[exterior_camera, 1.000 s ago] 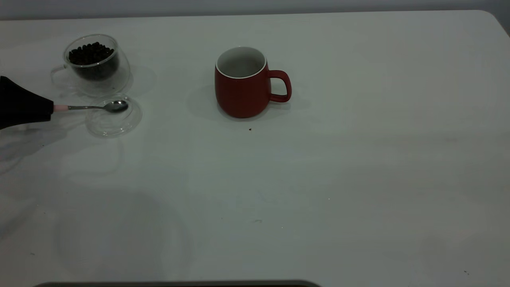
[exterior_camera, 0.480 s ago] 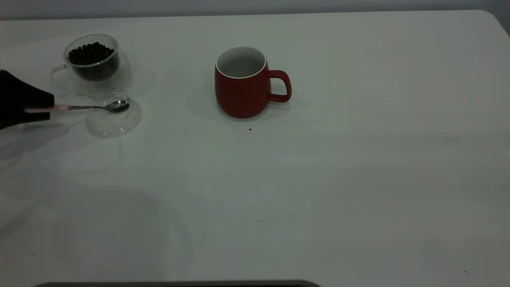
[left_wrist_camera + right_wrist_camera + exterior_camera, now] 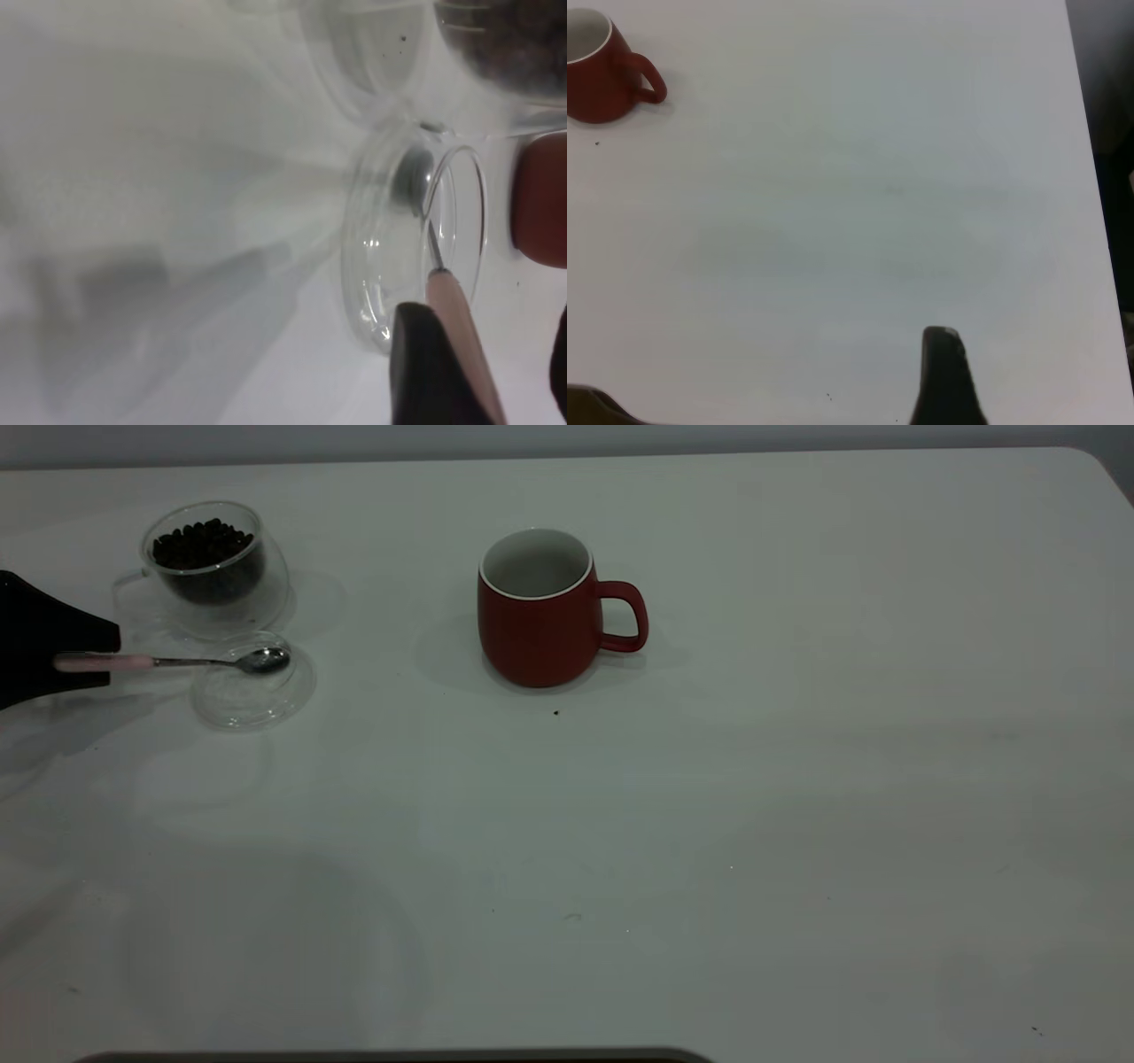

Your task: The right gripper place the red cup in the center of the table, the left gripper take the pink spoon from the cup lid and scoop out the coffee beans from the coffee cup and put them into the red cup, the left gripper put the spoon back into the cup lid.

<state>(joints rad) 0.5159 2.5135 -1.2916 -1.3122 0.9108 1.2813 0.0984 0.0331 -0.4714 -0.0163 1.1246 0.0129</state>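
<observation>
The red cup [image 3: 536, 624] stands upright mid-table with its handle to the right and white inside; it also shows in the right wrist view [image 3: 598, 75]. The coffee cup [image 3: 213, 571] with coffee beans [image 3: 202, 545] stands at the far left. The cup lid [image 3: 239, 701] lies just in front of it. The pink spoon [image 3: 133, 662] lies level with its bowl in the lid. My left gripper [image 3: 113, 660] is open at the left edge, its fingers either side of the pink handle [image 3: 456, 319]. My right gripper [image 3: 762, 361] is open and empty, high over bare table.
The white table [image 3: 709, 824] stretches wide to the right of and in front of the red cup. A dark speck [image 3: 556, 712] lies in front of the red cup. The table's right edge [image 3: 1090, 221] is close to the right gripper.
The left gripper's fingers have spread apart, so more of the pink handle shows between them. The spoon's bowl stays in the lid. The cups have not moved.
</observation>
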